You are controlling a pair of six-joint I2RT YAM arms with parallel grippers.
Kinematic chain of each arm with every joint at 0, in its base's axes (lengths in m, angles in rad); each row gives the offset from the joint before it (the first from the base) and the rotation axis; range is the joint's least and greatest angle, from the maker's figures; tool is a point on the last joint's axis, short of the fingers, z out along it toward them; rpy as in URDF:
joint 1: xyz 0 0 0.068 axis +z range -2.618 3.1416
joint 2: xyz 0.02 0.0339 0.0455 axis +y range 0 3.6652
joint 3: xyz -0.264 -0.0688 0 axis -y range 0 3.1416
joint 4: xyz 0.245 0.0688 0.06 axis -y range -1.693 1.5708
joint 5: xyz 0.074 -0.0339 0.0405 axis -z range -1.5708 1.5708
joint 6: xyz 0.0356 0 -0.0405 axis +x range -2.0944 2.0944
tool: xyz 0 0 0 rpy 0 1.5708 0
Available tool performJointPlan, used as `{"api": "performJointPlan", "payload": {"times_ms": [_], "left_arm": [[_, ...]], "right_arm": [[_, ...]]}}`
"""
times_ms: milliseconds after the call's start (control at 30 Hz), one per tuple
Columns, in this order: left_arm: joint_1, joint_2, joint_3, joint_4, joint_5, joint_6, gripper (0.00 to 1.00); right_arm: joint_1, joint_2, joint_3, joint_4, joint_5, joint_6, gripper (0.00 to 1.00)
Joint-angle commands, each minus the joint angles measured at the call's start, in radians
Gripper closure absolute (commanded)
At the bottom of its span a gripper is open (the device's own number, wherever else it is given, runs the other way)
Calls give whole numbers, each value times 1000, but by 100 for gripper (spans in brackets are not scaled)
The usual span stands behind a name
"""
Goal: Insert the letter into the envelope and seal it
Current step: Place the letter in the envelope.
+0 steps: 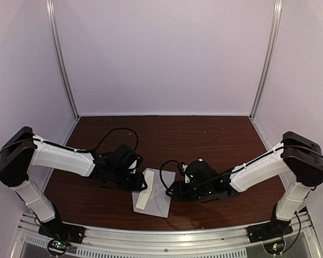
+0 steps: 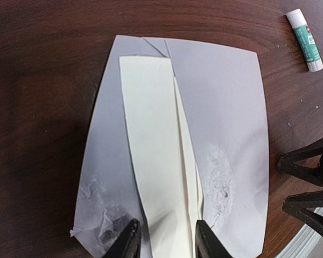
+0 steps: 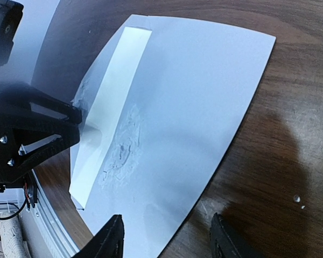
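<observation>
The pale grey envelope [image 1: 162, 203] [image 2: 226, 107] [image 3: 194, 97] lies flat on the brown table, scuffed in two spots. The white folded letter [image 1: 144, 194] [image 2: 156, 150] [image 3: 113, 97] rests on it as a long narrow strip. My left gripper [image 1: 141, 185] [image 2: 168, 242] straddles the letter's middle, which is creased there. One finger touches its edge and the other stands a little off it. My right gripper [image 1: 172, 191] [image 3: 167, 239] is open over the envelope's opposite edge, with one finger above the paper, the other above bare wood, and nothing between them.
A glue stick [image 2: 306, 40] with a green label lies on the table beyond the envelope's far corner. White enclosure walls stand at the back and both sides. A metal rail runs along the near edge by the arm bases.
</observation>
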Motion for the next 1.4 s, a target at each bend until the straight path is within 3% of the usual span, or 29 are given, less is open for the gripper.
{"api": "performJointPlan", "payload": {"times_ms": [0, 300, 767, 1000, 1367], "left_arm": [[8, 18, 1, 51, -5, 12, 64], [10, 43, 5, 70, 9, 20, 73], [10, 52, 1, 46, -28, 22, 75], [10, 76, 4, 57, -2, 28, 87], [9, 91, -15, 94, 54, 19, 92]], "right_arm": [[5, 26, 2, 31, -10, 17, 45], [6, 57, 1, 47, -10, 34, 48], [5, 70, 4, 55, -17, 35, 51], [5, 83, 13, 58, -23, 33, 55], [7, 113, 30, 67, -31, 31, 57]]}}
